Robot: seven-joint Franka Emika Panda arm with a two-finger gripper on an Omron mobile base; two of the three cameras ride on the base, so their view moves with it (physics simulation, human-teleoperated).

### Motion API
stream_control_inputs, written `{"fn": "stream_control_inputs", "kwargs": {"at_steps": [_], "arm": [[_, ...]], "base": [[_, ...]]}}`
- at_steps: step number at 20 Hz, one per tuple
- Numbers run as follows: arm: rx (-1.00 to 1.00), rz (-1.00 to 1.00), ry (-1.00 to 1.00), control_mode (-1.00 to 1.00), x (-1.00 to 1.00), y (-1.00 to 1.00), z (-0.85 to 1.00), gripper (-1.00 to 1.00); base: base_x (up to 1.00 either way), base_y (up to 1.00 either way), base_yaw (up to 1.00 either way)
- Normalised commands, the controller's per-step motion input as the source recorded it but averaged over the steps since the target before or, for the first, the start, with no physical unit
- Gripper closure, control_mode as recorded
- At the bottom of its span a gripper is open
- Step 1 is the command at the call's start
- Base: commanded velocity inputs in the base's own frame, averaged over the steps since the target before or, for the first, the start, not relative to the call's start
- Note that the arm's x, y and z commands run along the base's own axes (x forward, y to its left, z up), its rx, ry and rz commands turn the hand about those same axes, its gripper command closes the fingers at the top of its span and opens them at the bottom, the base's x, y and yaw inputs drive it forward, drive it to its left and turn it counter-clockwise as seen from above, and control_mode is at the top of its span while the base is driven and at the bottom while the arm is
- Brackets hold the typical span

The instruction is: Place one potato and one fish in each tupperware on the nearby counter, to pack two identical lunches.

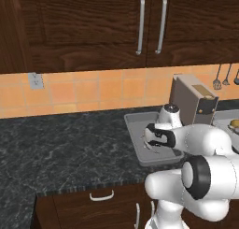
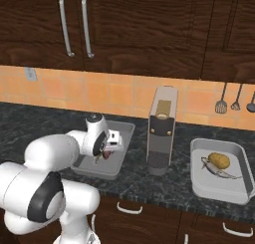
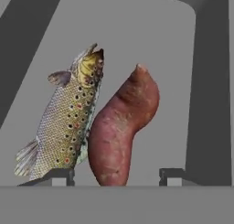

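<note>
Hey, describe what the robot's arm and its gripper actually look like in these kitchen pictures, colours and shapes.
The arm is glossy white, built of fat rounded segments joined by dark, nearly black rings. Its wrist carries a white drum-shaped link with a dark band. The two-finger gripper ends in small dark grey, blocky fingertips with paler square pads. No cables show.
</note>
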Motion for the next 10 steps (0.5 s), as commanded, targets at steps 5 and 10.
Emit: {"fn": "stream_control_inputs", "kwargs": {"at_steps": [5,10], "arm": [[0.00,-0.03,-0.20,-1.00,-0.71,0.00,0.76,-1.00],[0.05,-0.07,-0.25,-1.00,-1.00,-0.40,0.58,-1.00]], "base": [[0.00,0.00,0.00],[0.00,0.00,0.00]]}}
